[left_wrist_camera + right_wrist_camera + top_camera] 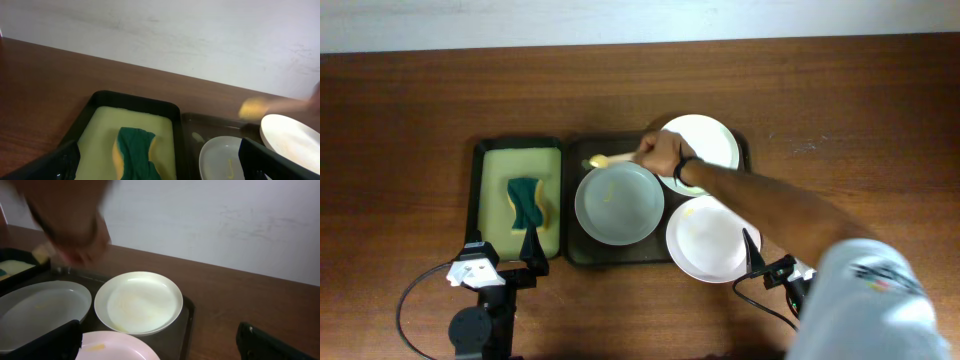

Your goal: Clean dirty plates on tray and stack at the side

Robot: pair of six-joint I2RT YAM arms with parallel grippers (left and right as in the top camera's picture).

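Overhead: on the brown wooden worktop (400,120), one dark rectangular tray (580,252) carries three round plates: upper white plate (715,143), lower white plate (705,243), pale grey-blue plate (619,205). A person's hand (660,155) reaches over them.
Left wrist: left gripper (159,167) spread wide near one green sponge (134,152).
Right wrist: right gripper (159,345) spread wide.

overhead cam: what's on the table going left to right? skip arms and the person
small yellow-lined tray → green sponge lying in it → grey-blue plate → near white plate. The far white plate spans nearly the same stretch as the near one, so it is left unranked.
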